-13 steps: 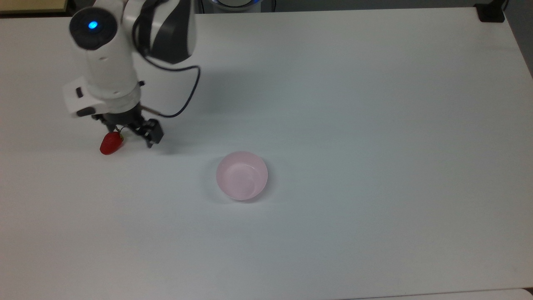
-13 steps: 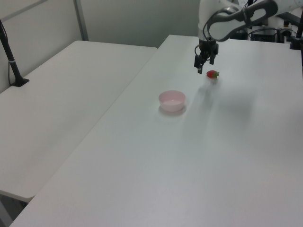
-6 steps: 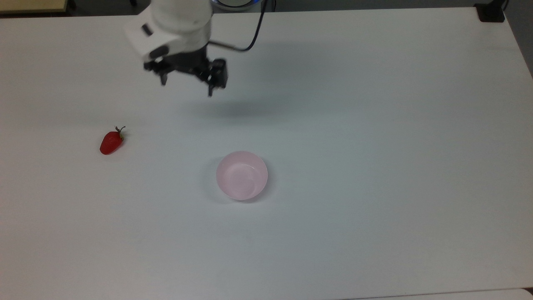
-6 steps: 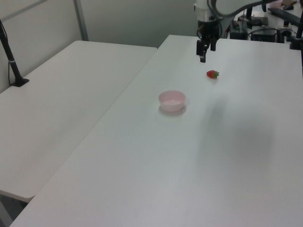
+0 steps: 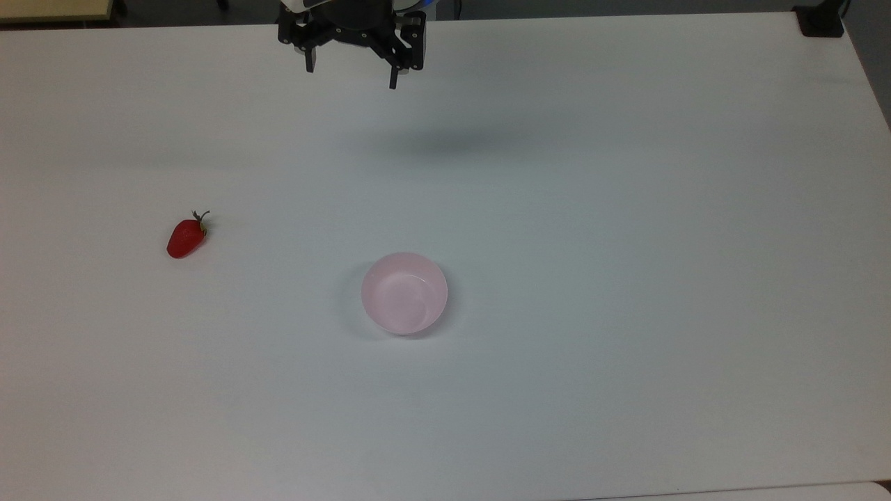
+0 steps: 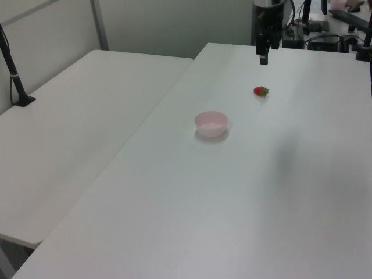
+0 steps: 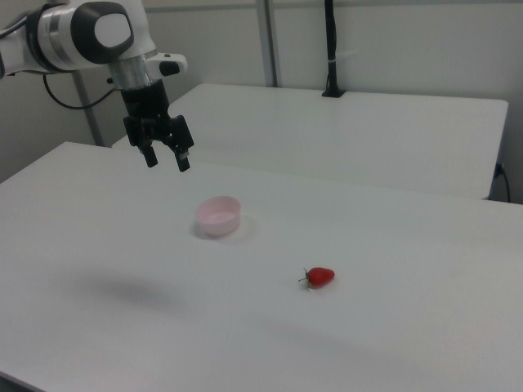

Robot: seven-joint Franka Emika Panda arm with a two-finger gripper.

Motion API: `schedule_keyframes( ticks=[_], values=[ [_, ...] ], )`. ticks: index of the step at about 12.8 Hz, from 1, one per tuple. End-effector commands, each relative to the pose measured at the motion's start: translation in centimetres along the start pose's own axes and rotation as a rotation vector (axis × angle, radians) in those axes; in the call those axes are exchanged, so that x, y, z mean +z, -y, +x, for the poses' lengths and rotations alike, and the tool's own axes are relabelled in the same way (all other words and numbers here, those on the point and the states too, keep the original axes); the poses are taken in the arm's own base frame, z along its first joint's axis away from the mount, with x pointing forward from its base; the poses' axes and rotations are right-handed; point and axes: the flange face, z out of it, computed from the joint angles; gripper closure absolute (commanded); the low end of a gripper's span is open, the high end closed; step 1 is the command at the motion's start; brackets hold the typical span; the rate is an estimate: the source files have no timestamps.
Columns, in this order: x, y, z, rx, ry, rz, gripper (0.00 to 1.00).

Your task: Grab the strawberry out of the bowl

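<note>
The red strawberry point(image 5: 186, 238) point(image 6: 261, 90) point(image 7: 320, 277) lies on its side on the white table point(image 5: 626, 209), well apart from the bowl, toward the top view's left. Near the table's middle stands the pale pink bowl point(image 5: 404, 293) point(image 6: 211, 123) point(image 7: 218, 216), with nothing in it. My gripper point(image 5: 351, 75) point(image 6: 264, 57) point(image 7: 168, 163) hangs open and holds nothing. It is high above the table near the top view's upper edge, far from both strawberry and bowl.
A second white table point(image 6: 87, 116) adjoins on the left view's left, with a black clamped post point(image 6: 14, 75) on it. A black clamp point(image 5: 821, 21) sits at the top view's upper right corner. Cables and equipment point(image 6: 325, 35) lie behind the arm.
The open gripper has risen off the strawberry and swung toward the top view's upper middle. Strawberry and bowl have stayed where they were.
</note>
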Motion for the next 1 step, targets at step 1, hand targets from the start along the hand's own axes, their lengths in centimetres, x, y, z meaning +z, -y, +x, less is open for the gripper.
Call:
schedule_keyframes(
  ticks=[1],
  values=[
    [-0.46,-1.09,-0.81,0.031,0.018,0.014,0.0]
  ],
)
